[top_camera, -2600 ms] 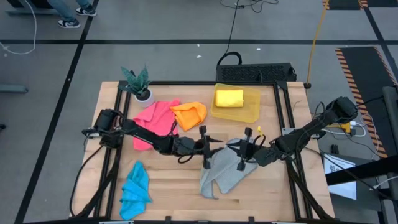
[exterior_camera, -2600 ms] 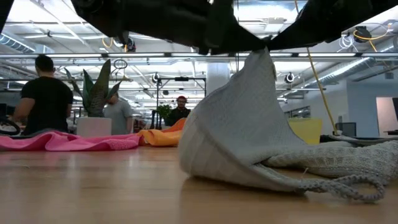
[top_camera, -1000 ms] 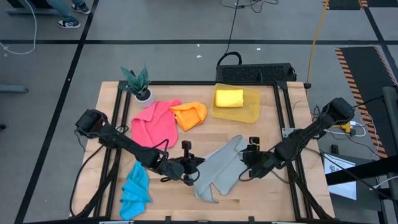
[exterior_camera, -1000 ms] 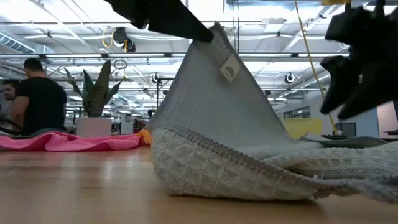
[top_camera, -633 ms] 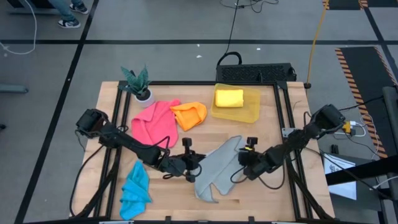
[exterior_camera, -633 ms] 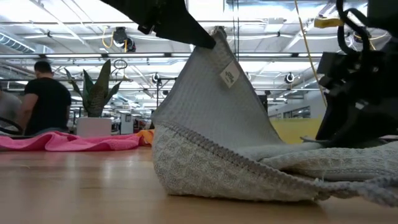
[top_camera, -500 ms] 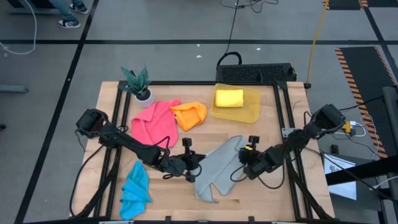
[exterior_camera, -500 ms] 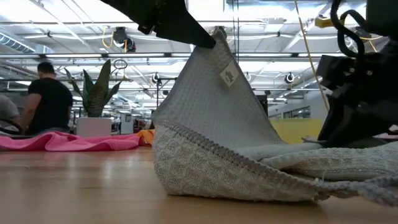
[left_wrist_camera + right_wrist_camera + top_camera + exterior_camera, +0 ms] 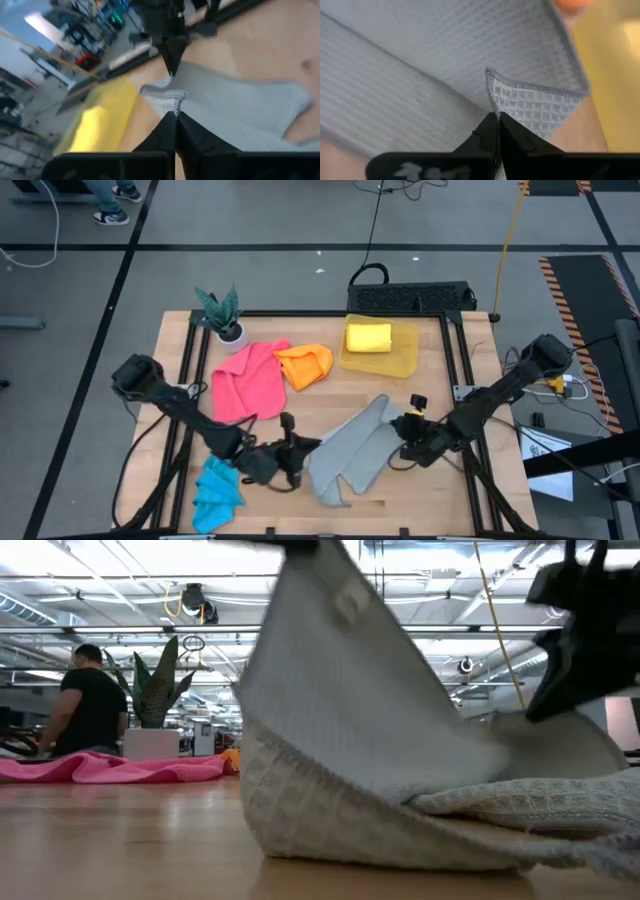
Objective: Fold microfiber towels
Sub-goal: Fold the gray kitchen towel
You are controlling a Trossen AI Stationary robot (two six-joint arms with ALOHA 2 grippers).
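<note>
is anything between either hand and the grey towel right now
No. Both hands are already on the grey towel: the left hand pinches one edge, and the right hand pinches a corner. Nothing visible sits between them.

A large open workshop or lab, probably: a grey floor [image 9: 300,230] marked with black tape lines, trailing cables [image 9: 385,200], bright ceiling lights [image 9: 120,560], and a person [image 9: 92,700] standing at far benches.
</note>
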